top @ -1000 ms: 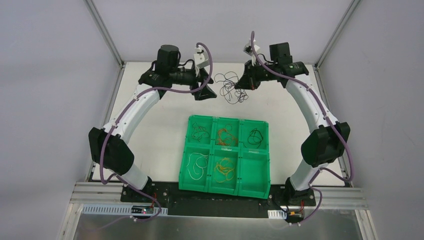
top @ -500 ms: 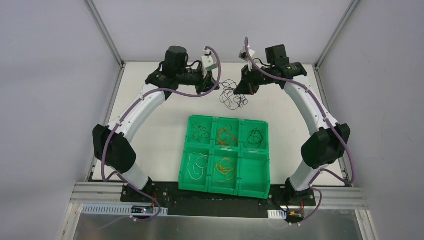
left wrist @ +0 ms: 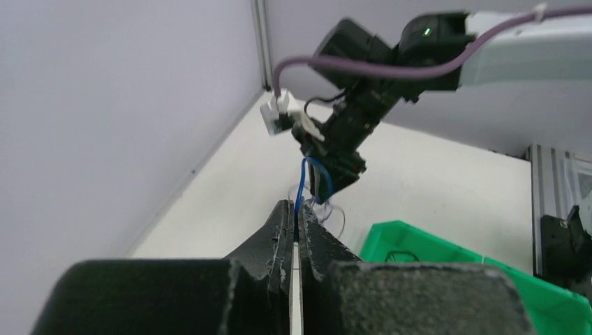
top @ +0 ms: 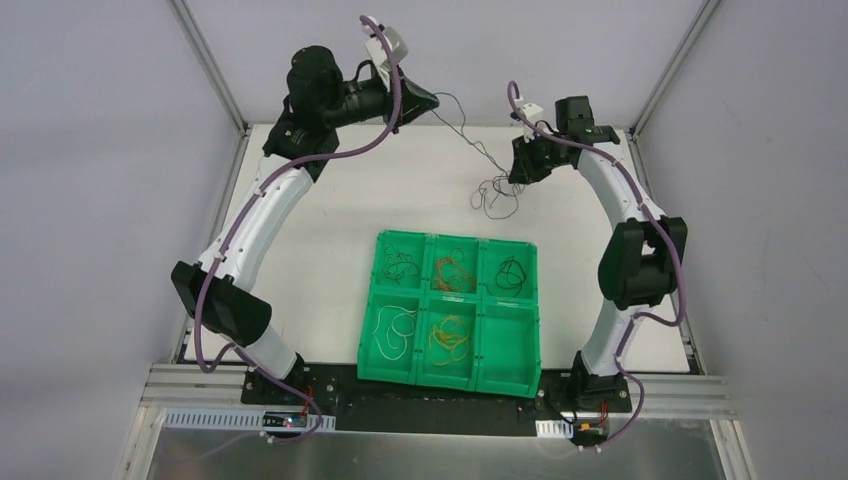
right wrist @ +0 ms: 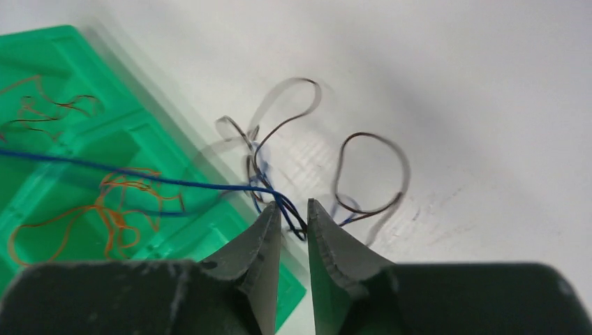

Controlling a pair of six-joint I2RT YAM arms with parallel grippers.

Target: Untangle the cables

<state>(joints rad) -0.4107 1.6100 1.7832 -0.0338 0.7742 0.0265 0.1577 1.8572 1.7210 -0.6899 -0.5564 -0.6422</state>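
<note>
A thin blue cable is pinched in my left gripper, which is shut on it and raised high at the back left. The strand runs taut down to my right gripper. A small tangle of dark cables hangs in the air just under it. In the right wrist view the right gripper is slightly open. The blue strand and dark loops run in between its tips and are held there.
A green six-compartment tray sits mid-table near the arms, holding sorted cables in orange, white and black. Its corner lies just left of the right gripper. Frame posts and walls bound the table's back edge.
My left gripper shut on a strand and lifted up and back to the left, drawing it taut. The right gripper shifted right and its jaws parted. The tangle moved right with it.
</note>
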